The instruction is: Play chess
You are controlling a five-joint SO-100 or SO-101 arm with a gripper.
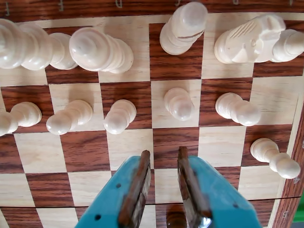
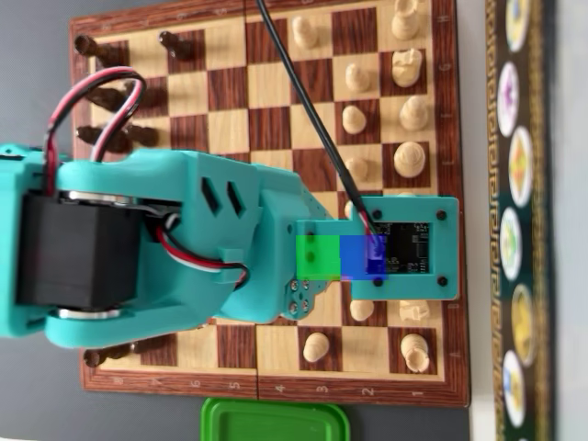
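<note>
In the wrist view, glossy cream turned pawns lined the wood-grain chessboard; a ridged knight stood at two o'clock. The teal jaws, brown-padded, hung slightly parted at six o'clock, holding nothing.

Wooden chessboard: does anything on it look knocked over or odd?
Nothing stands out. The white wooden chess pieces stand upright on their squares; two white pawns sit a row ahead, as in ordinary play.
</note>
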